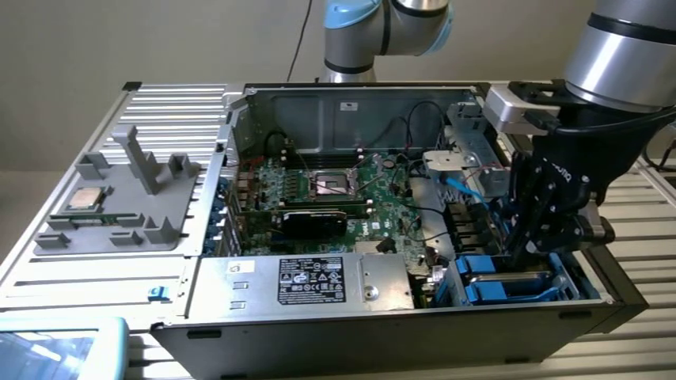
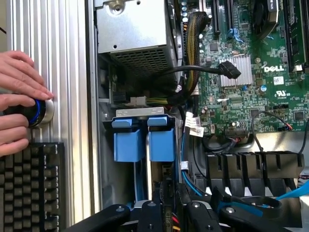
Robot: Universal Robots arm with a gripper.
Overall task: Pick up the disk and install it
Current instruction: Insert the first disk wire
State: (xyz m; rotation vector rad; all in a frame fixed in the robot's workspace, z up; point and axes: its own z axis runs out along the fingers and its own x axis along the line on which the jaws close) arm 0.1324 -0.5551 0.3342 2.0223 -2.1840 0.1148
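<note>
Closest to the wrist camera sat the black body of the hand (image 2: pixel 164 215), hanging right over the drive bay (image 2: pixel 107 164) at one corner of the open computer case (image 1: pixel 401 324). The hand stood partly open, but I could not tell whether it had hold of anything, because its working end was hard to make out.

The disk (image 2: pixel 161 141) stood on edge in that bay with its blue frame uppermost, just beside a second blue frame (image 2: pixel 128 144). I judged it seated or very nearly so, though the depth was hard to read. In the exterior view the arm reached down at the case's end on that view's right, well apart from the silver power box (image 1: pixel 317 281) and the green board (image 1: pixel 338 190).

My sense was that the disk would handle as a stiff, dense slab: heavy for its size, unforgiving of knocks, and smooth enough on its metal faces to slide in a loose grip. The plastic frame looked springier, so I would have taken hold across the frame's two long edges, near the middle, keeping off the label and the connector end.

Off to one side, on the ribbed desk (image 2: pixel 72 96), a person's hand (image 2: pixel 17 96) rested on a round knob (image 2: pixel 41 112) above a keyboard (image 2: pixel 29 188).
</note>
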